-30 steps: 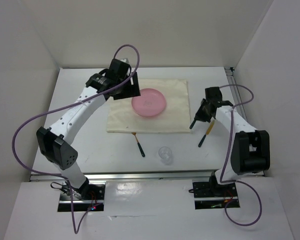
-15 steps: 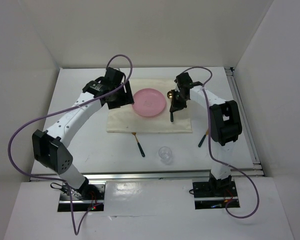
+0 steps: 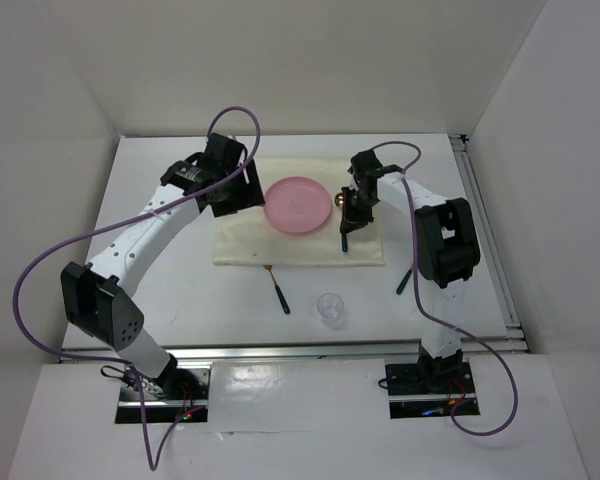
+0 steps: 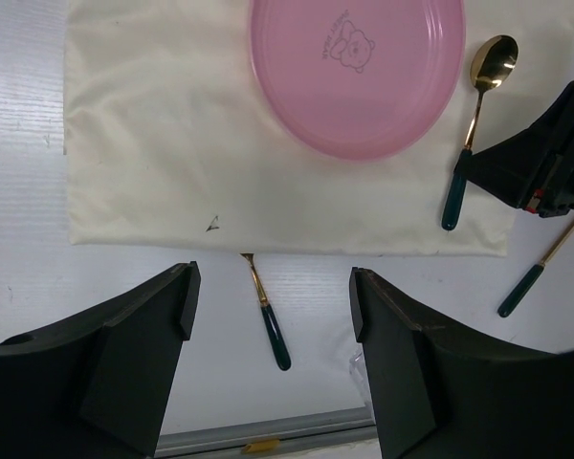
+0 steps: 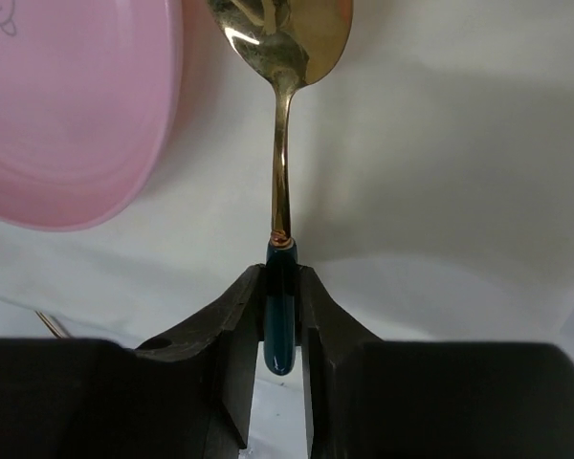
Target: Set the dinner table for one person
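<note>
Top external view: the big flat white dinner table [image 3: 195, 300] is seen across the middle of the frame, and everything else is laid on it. A cream rectangular cloth [image 3: 250, 245] is spread flat on the table, toward the top of the frame.

Two white robot arms are stretched up from the bottom edge. The left gripper [image 3: 235, 190] is held over the upper left part of the cloth. In the left wrist view its jaws are spread wide, and nothing is gripped between them. The right gripper [image 3: 352, 205] is held over the right part of the cloth. In the right wrist view its jaws are pressed together on a dark green handle.

A round pink plastic plate [image 3: 298, 203] is set on the cloth, near its top edge. A small bear drawing is seen on it in the left wrist view.

The handle belongs to a gold spoon with a dark green handle [image 5: 280, 172]. Its bowl is just beside the right rim of the plate, over the cloth. Whether it is touching the cloth cannot be told.

A second gold and green piece of cutlery [image 3: 277, 290] is laid on the bare table, with its gold tip at the bottom edge of the cloth. A third gold and green piece [image 3: 408, 278] is laid on the table, right of the cloth.

A small clear cup [image 3: 330, 308] is stood on the table below the cloth.
</note>
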